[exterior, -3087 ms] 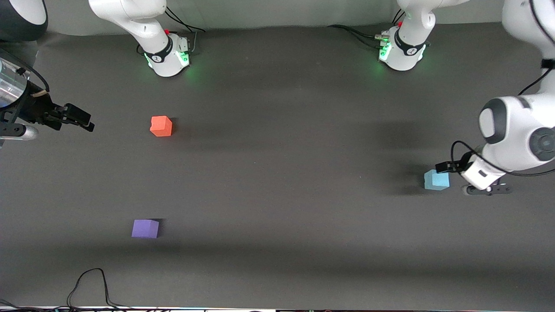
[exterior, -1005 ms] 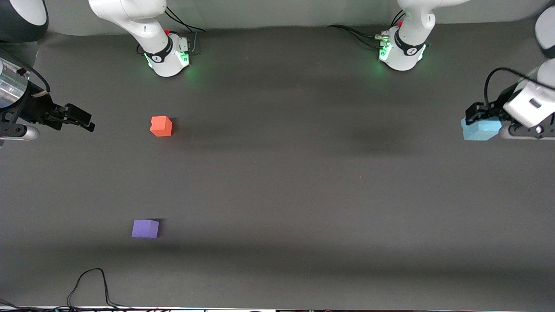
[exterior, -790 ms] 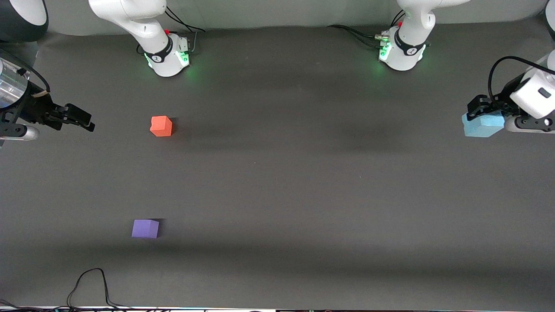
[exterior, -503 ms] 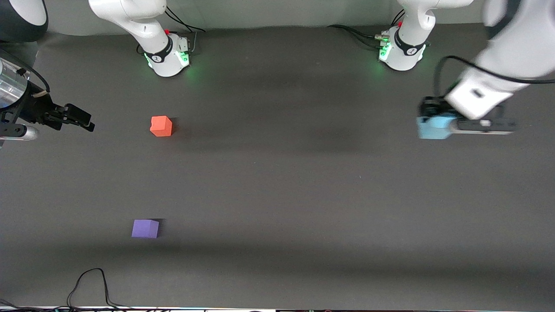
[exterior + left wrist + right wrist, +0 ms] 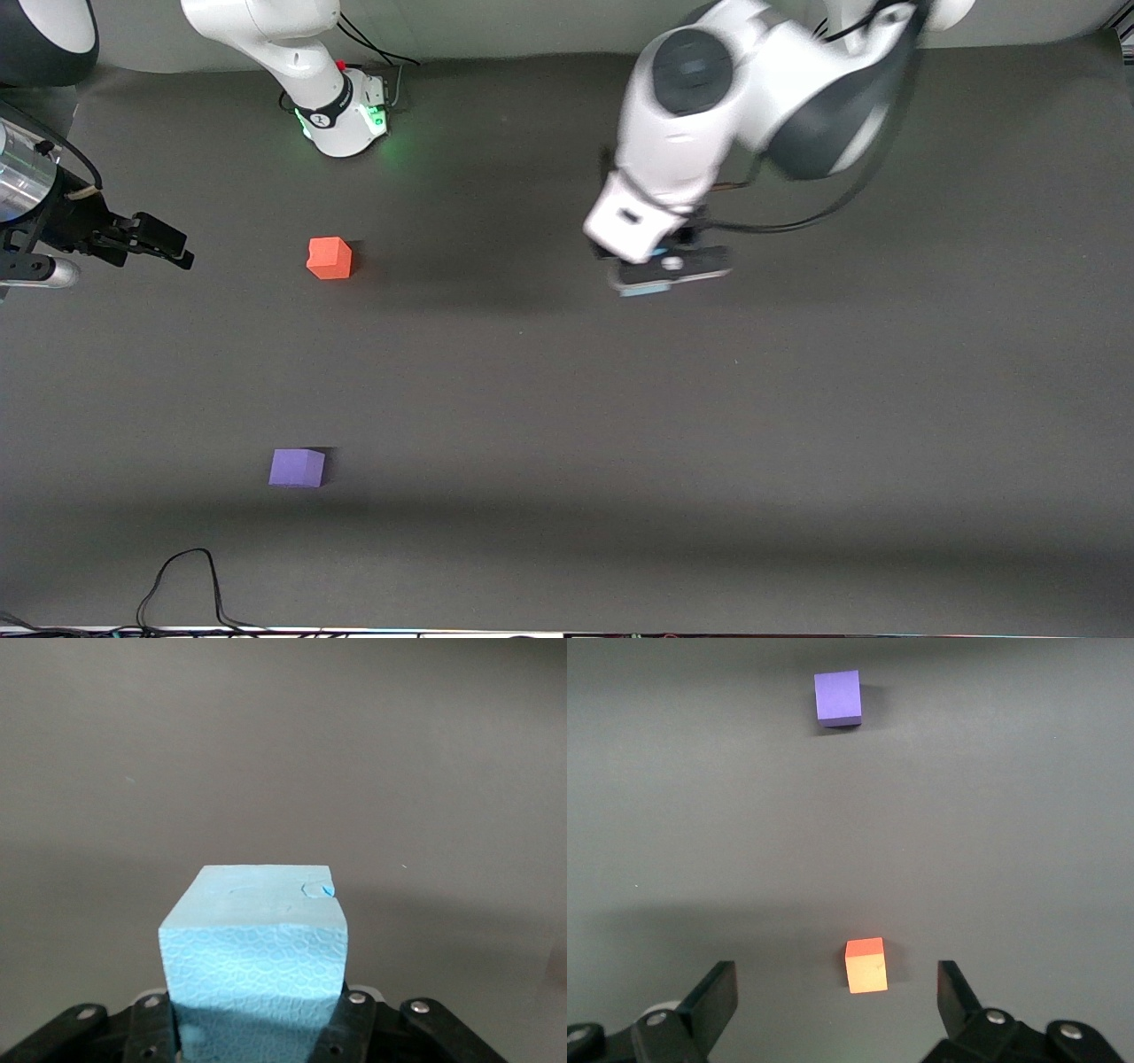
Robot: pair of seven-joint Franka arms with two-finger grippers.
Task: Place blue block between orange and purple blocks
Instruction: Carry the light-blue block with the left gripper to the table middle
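no text, label, brand, number or sign can be read in any view. the dark collar on the right arm's base (image 5: pixel 339 113) near the upper left of the front view carries a small white mark, too small to make out. the blue block (image 5: pixel 255 948), orange block (image 5: pixel 866 964) and purple block (image 5: pixel 837 697) have plain faces.
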